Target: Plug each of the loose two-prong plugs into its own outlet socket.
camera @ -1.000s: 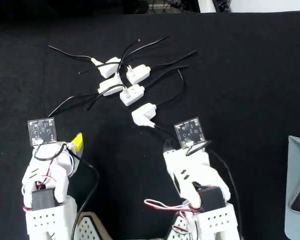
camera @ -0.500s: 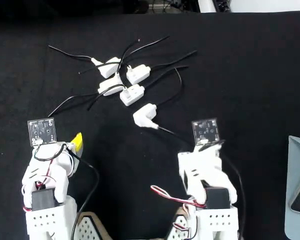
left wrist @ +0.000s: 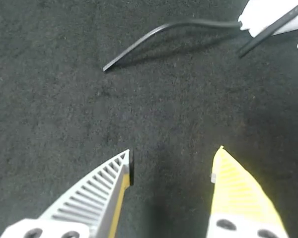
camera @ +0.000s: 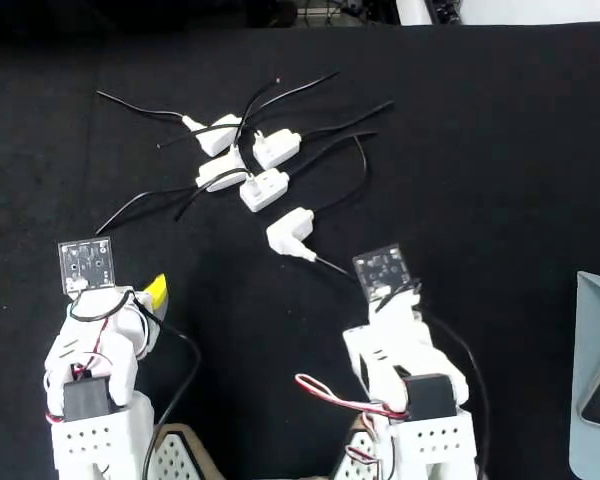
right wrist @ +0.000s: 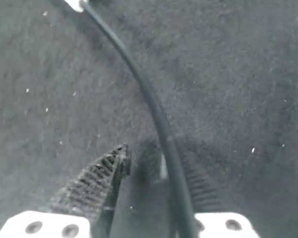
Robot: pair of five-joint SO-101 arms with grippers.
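Straddling the cord (right wrist: 154, 106) of the lone plug (camera: 290, 232) with the right gripper (right wrist: 146, 161); can't tell whether clamped or loose. Lies farther up the table (camera: 500, 150) and leftward, long axis slanted, cord trailing back. Far nearer the right arm. Holding the left gripper (left wrist: 171, 163) agape over bare cloth. Counting five white pieces (camera: 263, 188): four bunched, one apart.

matt blk cloth table (camera: 500, 150), wht plastic plug (camera: 288, 230), smooth blk cable (right wrist: 149, 94)
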